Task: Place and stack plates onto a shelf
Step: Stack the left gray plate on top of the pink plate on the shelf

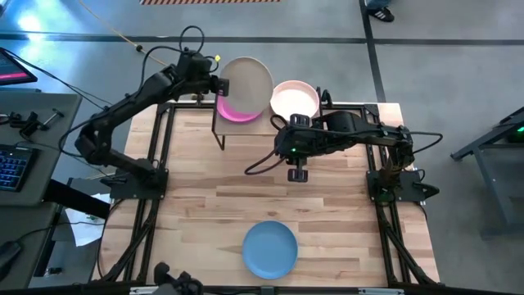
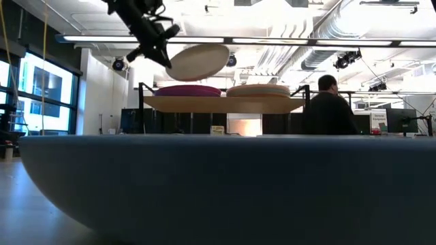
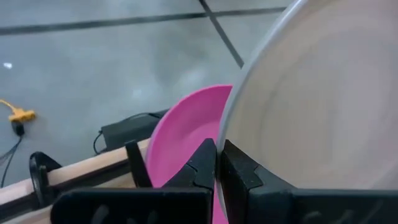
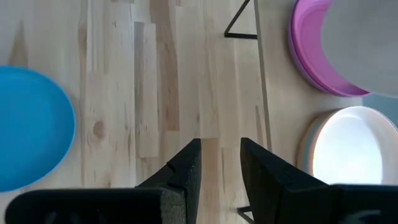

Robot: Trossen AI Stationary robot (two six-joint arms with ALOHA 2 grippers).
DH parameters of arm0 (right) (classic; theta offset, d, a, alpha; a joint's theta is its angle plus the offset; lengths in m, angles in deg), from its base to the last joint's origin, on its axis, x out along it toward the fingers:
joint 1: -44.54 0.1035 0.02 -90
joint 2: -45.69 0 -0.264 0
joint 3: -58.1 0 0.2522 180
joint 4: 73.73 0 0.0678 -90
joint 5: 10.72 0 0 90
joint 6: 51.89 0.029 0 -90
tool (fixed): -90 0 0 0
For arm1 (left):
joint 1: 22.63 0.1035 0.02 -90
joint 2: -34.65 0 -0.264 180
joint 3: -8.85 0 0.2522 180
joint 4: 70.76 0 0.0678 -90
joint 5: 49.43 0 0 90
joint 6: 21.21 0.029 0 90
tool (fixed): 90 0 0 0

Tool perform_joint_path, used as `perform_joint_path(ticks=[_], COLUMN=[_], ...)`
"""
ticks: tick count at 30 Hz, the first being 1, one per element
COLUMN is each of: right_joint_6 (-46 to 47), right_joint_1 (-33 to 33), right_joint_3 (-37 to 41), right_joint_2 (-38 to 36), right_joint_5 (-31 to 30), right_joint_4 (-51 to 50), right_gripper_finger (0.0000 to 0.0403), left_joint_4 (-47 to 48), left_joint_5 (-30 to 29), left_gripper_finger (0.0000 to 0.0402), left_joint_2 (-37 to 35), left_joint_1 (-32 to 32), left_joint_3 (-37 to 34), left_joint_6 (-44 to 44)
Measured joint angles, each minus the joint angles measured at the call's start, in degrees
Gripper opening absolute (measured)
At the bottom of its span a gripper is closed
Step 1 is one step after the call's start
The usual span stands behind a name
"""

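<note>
The left tool (image 1: pixel 215 83) is pinched tight on the rim of a beige plate (image 1: pixel 248 84), its two dark fingers (image 3: pixel 202 168) pressed together on the plate's edge. It holds that plate tilted in the air above the shelf (image 2: pixel 225 103), over the shelf's left half as the high view shows it. In the low view the plate hangs slanted just above the shelf's wooden top, clear of what lies there.

Directly under the held plate, on the shelf, sits a magenta plate (image 1: pixel 233 112); from above, only its near crescent shows past the beige one. Beside it on the shelf, toward the right arm, rests a pale pink plate (image 1: pixel 295 99) that lies on top of other plates; the right wrist view shows a beige rim under it.

The right tool (image 1: pixel 297 174) hangs over the bare tabletop (image 1: pixel 205 205) just in front of the shelf, below the pale pink stack in the high view. Its fingers (image 4: pixel 186 168) stand a little apart with nothing between them.

A blue plate (image 1: pixel 270 249) lies flat on the tabletop well away from the shelf, near the front edge.

Beyond the shelf in the low view, a person (image 2: pixel 329 107) sits in the room.
</note>
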Motion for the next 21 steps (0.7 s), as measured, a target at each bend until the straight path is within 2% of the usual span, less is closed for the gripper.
perform_joint_path(ticks=[5,13,21], right_joint_6=[1.98,1.98,1.98], right_joint_1=[0.00,-0.02,-0.02], right_joint_3=[0.00,0.00,0.00], right_joint_2=[0.00,0.00,0.00], right_joint_5=[0.00,-0.02,-0.02], right_joint_4=[0.00,0.00,0.00], right_gripper_finger=[0.0092,0.0092,0.0092], left_joint_4=[0.77,6.55,7.65], left_joint_5=[2.72,2.66,2.68], left_gripper_finger=[0.0000,0.0000,0.0000], left_joint_2=[1.09,1.06,1.34], left_joint_1=[1.63,3.83,3.80], left_joint_3=[-0.02,-0.02,-0.02], left_joint_6=[-0.39,-0.41,-0.46])
